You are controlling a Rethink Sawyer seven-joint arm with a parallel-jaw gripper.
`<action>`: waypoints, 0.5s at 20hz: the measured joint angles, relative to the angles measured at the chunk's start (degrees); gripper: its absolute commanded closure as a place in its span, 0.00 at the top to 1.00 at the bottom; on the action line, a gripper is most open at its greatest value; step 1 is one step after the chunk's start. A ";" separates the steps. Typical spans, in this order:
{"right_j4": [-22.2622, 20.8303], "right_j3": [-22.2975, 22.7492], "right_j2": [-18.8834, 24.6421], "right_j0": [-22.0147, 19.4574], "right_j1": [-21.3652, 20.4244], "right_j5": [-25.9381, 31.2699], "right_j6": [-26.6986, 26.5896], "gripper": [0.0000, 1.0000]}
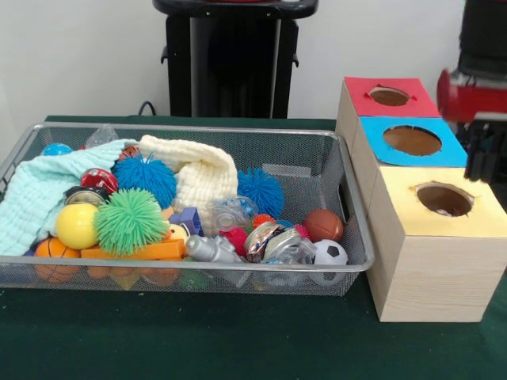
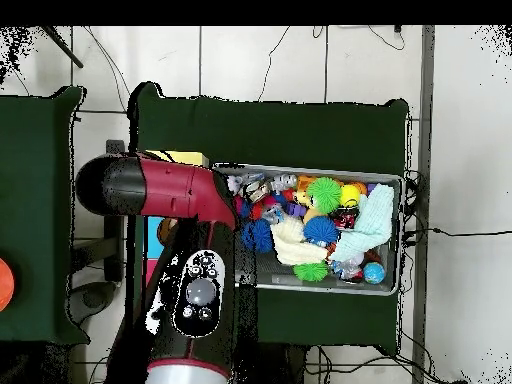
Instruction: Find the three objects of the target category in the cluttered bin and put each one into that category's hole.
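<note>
The wire bin (image 1: 348, 237) sits on the green table (image 1: 238, 340), crammed with toys and cloth. To its right stands a row of three wooden boxes, each with a round hole on top: the red box (image 1: 360, 99) farthest back, the blue box (image 1: 372, 134) in the middle, the yellow box (image 1: 475, 218) nearest the camera and touching the bin's right end. Inside the bin, a pale green cloth (image 1: 36, 194) drapes over the left side and a cream cloth (image 1: 202, 170) lies across the middle. Between them sits a blue spiky ball (image 1: 145, 176); a second blue spiky ball (image 1: 261, 190) lies right of the cream cloth, and a green spiky ball (image 1: 129, 220) rests toward the front, beside a yellow ball (image 1: 75, 226). At the bin's right end a brown ball (image 1: 323, 225) sits just behind a small soccer ball (image 1: 330, 252) (both against the mesh). An orange basketball (image 1: 51, 248) is wedged in the front left corner. The red arm (image 1: 467, 99) enters at the right edge, above the boxes; its dark tool (image 1: 482, 154) is cut off by the frame, so I cannot tell whether it is released or clenched. From overhead, the arm (image 2: 170, 190) covers most of the boxes beside the bin (image 2: 400, 235).
</note>
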 measured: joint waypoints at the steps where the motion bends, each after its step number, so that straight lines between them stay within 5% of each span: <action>1: 0.02 0.06 0.00 -0.02 -0.50 0.01 0.00 0.00; 10: 0.00 3.02 0.06 -2.57 -6.31 0.01 0.00 0.00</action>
